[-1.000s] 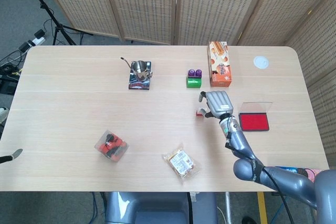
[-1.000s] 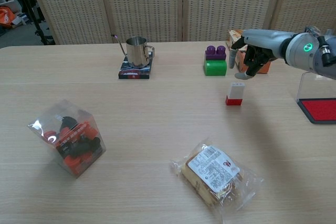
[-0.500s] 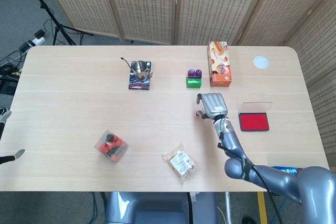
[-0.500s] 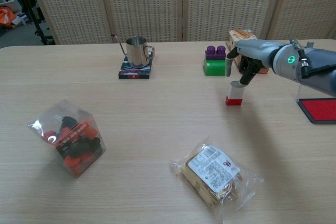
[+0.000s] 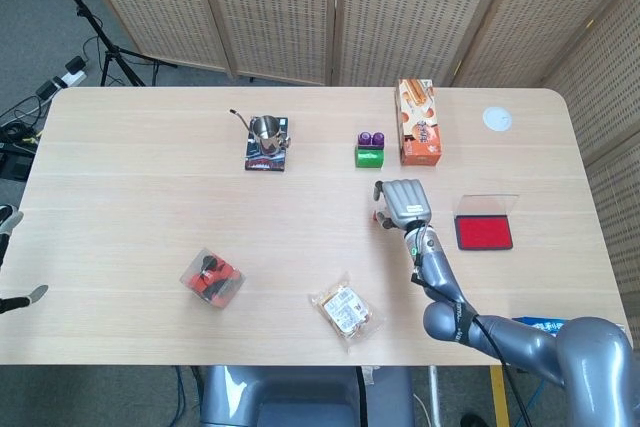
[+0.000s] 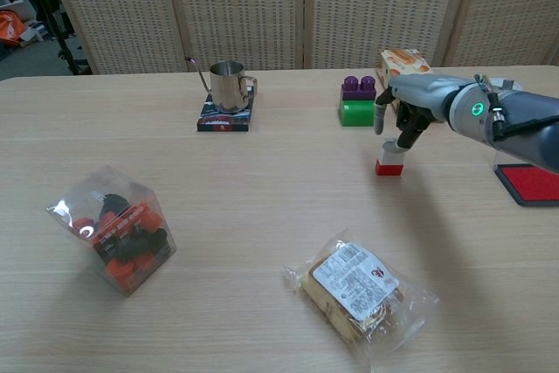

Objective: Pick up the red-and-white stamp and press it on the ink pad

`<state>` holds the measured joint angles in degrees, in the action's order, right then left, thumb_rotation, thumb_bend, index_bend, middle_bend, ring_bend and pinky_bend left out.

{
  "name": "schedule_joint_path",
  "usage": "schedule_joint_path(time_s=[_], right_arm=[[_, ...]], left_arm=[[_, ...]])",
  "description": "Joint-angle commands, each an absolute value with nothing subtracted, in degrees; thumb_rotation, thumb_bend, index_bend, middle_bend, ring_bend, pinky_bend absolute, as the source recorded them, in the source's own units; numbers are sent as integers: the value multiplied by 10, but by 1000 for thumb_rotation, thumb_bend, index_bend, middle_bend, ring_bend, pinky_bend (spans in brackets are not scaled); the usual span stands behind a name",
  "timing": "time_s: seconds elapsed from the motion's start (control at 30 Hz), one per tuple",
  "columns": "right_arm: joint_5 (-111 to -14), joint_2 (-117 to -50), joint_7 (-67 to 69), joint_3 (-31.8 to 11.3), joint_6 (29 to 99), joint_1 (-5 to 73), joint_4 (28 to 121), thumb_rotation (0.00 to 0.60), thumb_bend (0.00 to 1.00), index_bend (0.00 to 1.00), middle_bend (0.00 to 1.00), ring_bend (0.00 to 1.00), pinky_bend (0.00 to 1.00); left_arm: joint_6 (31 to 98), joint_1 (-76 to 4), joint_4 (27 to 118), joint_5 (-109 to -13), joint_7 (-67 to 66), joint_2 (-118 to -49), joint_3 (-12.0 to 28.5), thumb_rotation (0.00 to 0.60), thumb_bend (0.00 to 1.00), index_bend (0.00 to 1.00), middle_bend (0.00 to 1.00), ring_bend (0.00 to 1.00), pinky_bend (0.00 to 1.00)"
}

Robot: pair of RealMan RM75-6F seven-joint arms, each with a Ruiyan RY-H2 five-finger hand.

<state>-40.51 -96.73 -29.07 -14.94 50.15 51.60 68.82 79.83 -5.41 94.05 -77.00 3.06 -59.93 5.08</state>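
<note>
The red-and-white stamp (image 6: 389, 161) stands upright on the table, in front of the green block. My right hand (image 6: 409, 111) hovers over it. Its thumb touches the stamp's white top from the right, while the curled fingers stay apart on the left. In the head view the right hand (image 5: 404, 201) covers most of the stamp (image 5: 381, 217). The ink pad (image 5: 484, 232) lies open to the right, with its red face up. Only two tips of my left hand (image 5: 6, 219) show at the left edge, far apart.
A green block with purple studs (image 6: 357, 100) and an orange box (image 6: 403, 65) stand just behind the stamp. A steel cup on a coaster (image 6: 228, 91), a clear box of red-and-black items (image 6: 115, 229) and a wrapped snack (image 6: 357, 286) lie further left, the last two nearer.
My right hand came down and slightly left until its thumb met the stamp's top. The stamp has not moved. More of a left fingertip now shows in the head view at the left edge.
</note>
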Motion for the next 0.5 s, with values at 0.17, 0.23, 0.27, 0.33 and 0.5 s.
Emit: schedule_joint_path(time_s=[0.17,0.23,0.27,0.33,0.5], right_arm=[[-390,-972,-297,-147,493,517,679,600,388,430,922,983,1000],[-389,-973,-298,-147,492,518,677,600,388,433,922,984,1000],[-388,-973,-298,-146,491,518,676,600,388,436,922,984,1000],[-387,-974,-299,-146,491,518,675,600,388,440,922,983,1000],[-386,-975,-300,-146,490,520,671,600,388,468,922,983,1000]], left_arm=[[797,-55,941,-769,32,-599,51,600,122,0,0,0,0],[796,-55,941,-769,32,-599,51,600,122,0,0,0,0],[796,-55,941,-769,32,-599,51,600,122,0,0,0,0],[796,-55,941,-769,32,-599,51,600,122,0,0,0,0],[794,-56,941,-769,34,-598,50,600,122,0,0,0,0]])
